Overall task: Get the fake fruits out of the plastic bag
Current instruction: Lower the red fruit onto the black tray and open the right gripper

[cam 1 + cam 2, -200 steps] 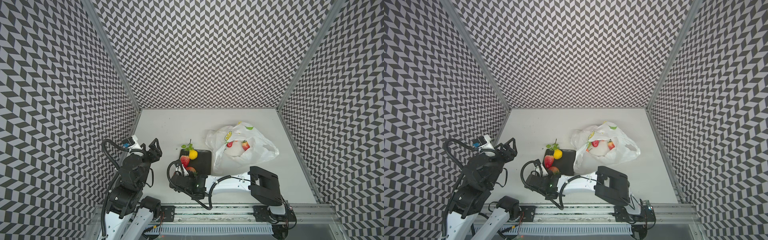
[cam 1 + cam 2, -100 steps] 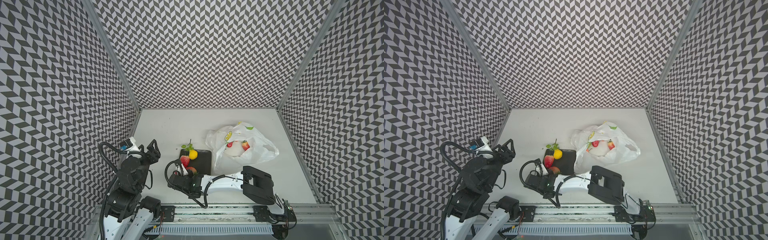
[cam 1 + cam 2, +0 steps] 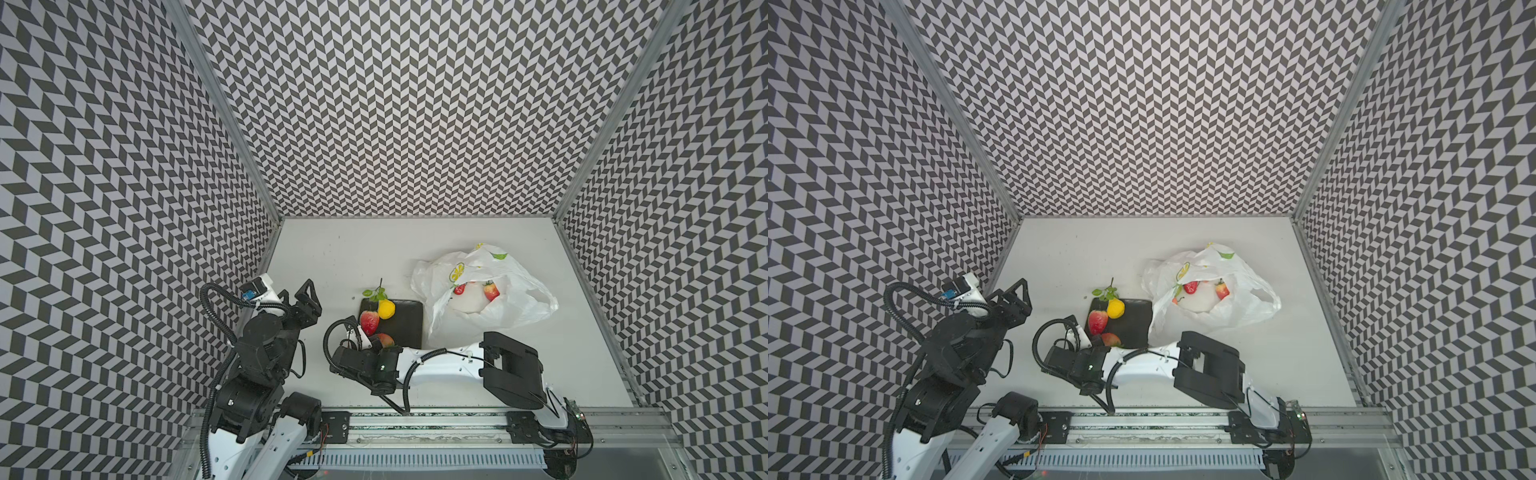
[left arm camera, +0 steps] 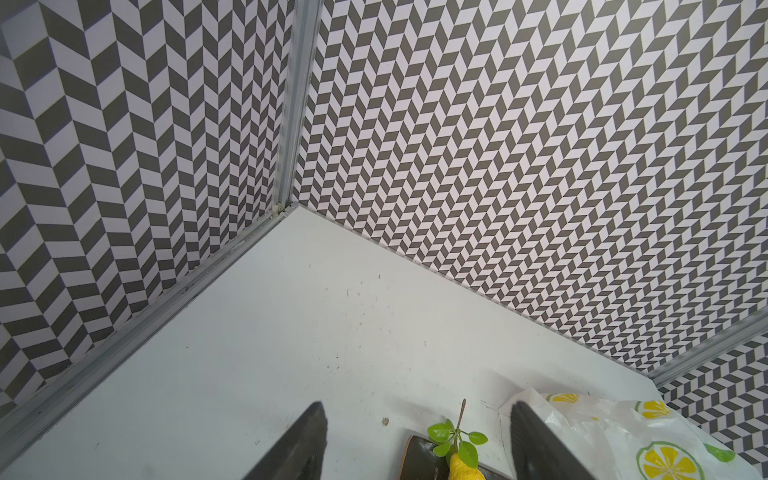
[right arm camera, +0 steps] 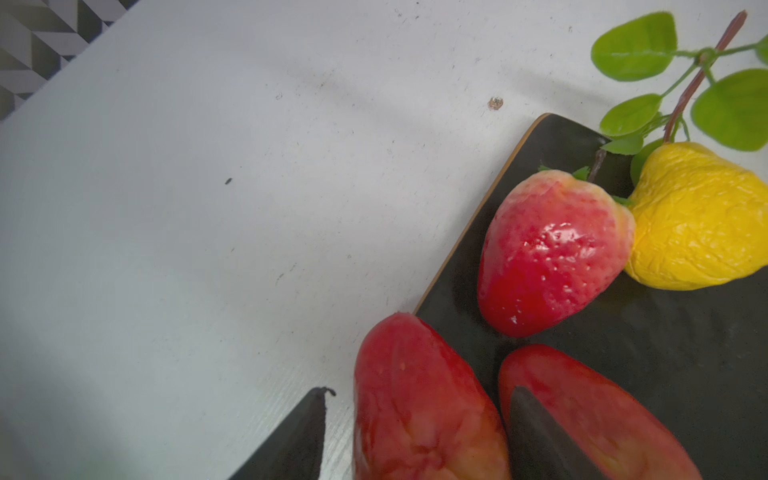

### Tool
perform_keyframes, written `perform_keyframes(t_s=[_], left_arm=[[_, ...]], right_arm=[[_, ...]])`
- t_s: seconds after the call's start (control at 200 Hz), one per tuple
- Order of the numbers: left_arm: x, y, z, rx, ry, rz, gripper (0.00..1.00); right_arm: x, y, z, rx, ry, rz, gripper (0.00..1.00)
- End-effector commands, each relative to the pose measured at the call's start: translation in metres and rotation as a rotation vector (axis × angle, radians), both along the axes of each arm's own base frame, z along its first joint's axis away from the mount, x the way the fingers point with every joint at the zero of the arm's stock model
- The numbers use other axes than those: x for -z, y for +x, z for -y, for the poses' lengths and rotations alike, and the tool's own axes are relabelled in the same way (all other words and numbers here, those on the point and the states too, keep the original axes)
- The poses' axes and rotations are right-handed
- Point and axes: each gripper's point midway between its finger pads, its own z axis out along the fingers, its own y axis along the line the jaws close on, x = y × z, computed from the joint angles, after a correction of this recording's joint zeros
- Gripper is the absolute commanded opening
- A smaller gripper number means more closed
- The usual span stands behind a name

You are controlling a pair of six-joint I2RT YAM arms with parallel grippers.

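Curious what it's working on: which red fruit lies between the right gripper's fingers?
The red-yellow peach at the plate's edge; its twin lies outside one finger, the strawberry farther off beside the lemon.

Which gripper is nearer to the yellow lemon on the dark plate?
Right. The right gripper is at the plate's near left corner, close to the lemon; the left gripper hangs farther away, beyond the plate's left edge.

Plastic bag (image 3: 524, 305): thin, crinkled, translucent white, printed with lemon slices and green leaves, slumped with its mouth open; two red strawberries (image 3: 459, 288) show inside. Fake fruits outside it, on the dark square plate (image 3: 406, 321) just beside the bag: a wrinkled yellow lemon (image 3: 386, 309) with a leafy twig overhanging the far edge, touching a glossy red strawberry (image 3: 369, 322). Two red-yellow peaches (image 5: 419, 407) lie side by side at the plate's near corner, one over its edge.
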Motion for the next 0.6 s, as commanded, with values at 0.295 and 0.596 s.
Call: perform_keyframes(t_s=[0.295, 0.596], left_arm=[[-0.012, -0.002, 0.0, 0.004, -0.007, 0.022, 0.7], [-0.014, 0.007, 0.035, 0.192, -0.017, 0.056, 0.72]], right_arm=[[-0.096, -0.007, 0.007, -0.003, 0.192, 0.067, 0.68], [-0.155, -0.015, 0.076, 0.047, 0.307, 0.097, 0.64]])
